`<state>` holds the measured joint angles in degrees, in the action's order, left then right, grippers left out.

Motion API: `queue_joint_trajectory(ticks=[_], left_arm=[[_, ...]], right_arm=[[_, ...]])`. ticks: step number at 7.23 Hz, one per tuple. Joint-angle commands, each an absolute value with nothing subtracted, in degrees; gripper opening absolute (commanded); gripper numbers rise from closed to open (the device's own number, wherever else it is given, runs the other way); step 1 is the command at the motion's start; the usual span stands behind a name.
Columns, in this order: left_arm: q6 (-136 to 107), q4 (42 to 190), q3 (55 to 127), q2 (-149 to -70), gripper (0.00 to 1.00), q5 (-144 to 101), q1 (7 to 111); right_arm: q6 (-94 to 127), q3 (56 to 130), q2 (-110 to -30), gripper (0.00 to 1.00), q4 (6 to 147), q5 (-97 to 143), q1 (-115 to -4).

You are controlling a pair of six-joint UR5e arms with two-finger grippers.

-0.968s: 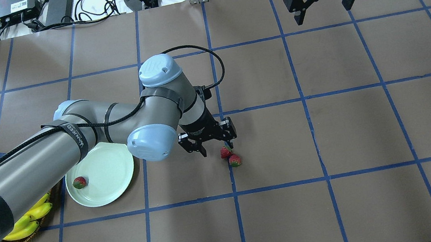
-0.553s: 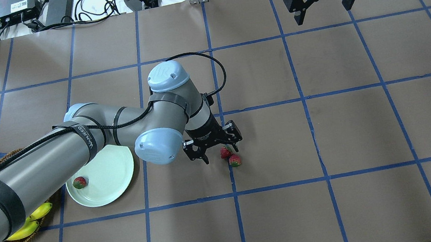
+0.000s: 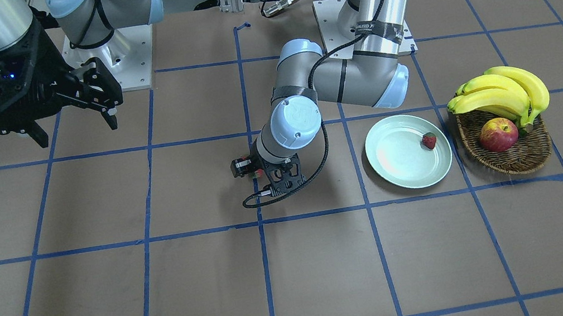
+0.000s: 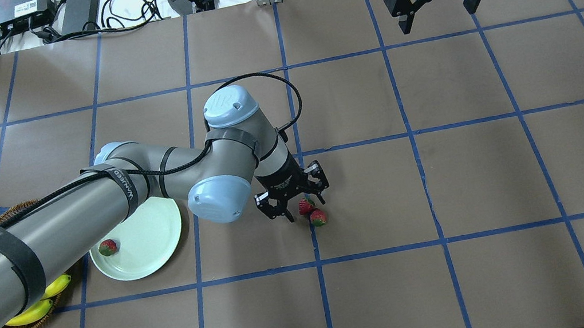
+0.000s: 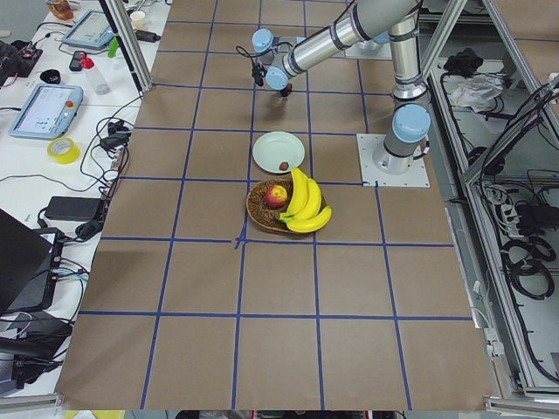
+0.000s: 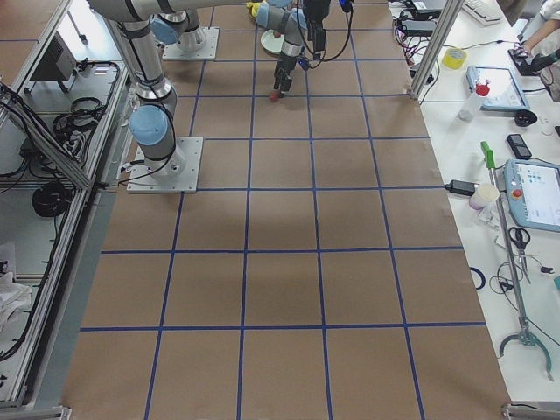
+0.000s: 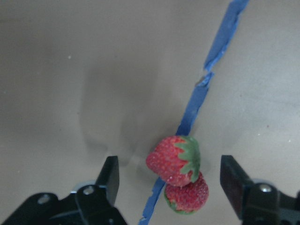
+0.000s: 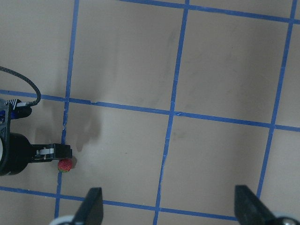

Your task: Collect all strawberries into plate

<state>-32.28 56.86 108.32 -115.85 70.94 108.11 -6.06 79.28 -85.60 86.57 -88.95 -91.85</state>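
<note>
Two strawberries (image 7: pixel 174 159) (image 7: pixel 186 194) lie touching each other on a blue tape line near the table's middle, also visible from overhead as a berry pair (image 4: pixel 306 206) (image 4: pixel 318 217). My left gripper (image 4: pixel 304 206) is low over them and open, its fingers (image 7: pixel 108 180) either side of the pair without touching. A third strawberry (image 4: pixel 107 248) (image 3: pixel 429 141) rests inside the pale green plate (image 4: pixel 147 243) (image 3: pixel 400 159), near its rim. My right gripper (image 4: pixel 437 15) (image 3: pixel 76 128) hangs open and empty, high over the far corner.
A wicker basket (image 3: pixel 510 158) holding bananas (image 3: pixel 502 89) and an apple (image 3: pixel 498 135) stands just beyond the plate. My left forearm (image 4: pixel 48 235) reaches across above the plate's edge and the basket. Cables and power bricks (image 4: pixel 78 10) lie past the table's far edge.
My left gripper has come down and shifted slightly right, so its open fingers now bracket the two strawberries. The berries, the plate and my right arm have not moved.
</note>
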Motion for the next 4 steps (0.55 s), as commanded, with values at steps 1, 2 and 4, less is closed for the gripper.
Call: queue_joint_trajectory(ticks=[1,2,4], left_arm=[[-32.35,56.95,108.37,-115.93,0.12,70.84,108.11],[-31.73,56.87,108.11,-115.84,0.0,70.84,108.11],[-31.55,56.95,106.71,-114.71,0.0,71.1,107.93]], right_arm=[[-6.06,79.28,-85.61,1.0,86.49,-88.95,-91.85],[-6.06,79.28,-85.69,1.0,86.48,-88.95,-91.85],[-6.06,79.28,-85.61,1.0,86.48,-88.95,-91.85]])
